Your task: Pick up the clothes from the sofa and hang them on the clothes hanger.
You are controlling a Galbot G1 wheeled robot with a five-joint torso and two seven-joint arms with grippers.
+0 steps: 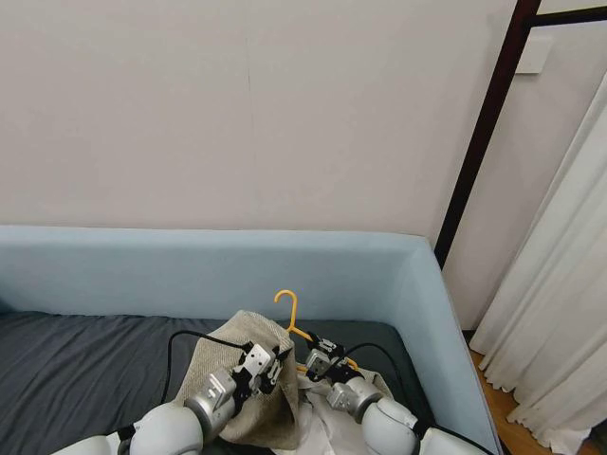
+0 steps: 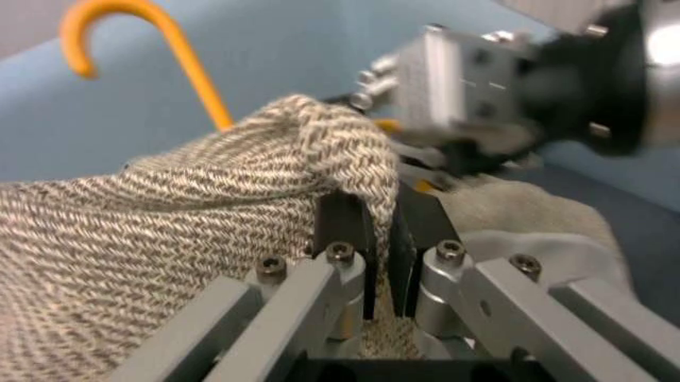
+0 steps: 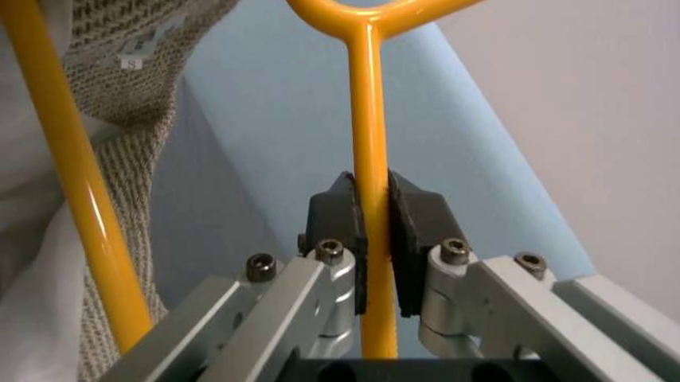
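The grey knitted garment (image 1: 248,391) hangs bunched against the yellow hanger (image 1: 287,316), its top fold touching the hanger just below the hook, and both are held above the sofa (image 1: 190,265) seat. The left gripper (image 2: 381,267) is closed to a narrow pinch on that fold right beside the hanger. The right gripper (image 3: 372,239), on the hanger's other side, is clamped tight on one of its rods. To dress the hanger well, I judge the right arm should hold it steady and level while the left draws the knit's opening over the hanger's end, without letting the thin fold slip or bumping the very near right gripper.
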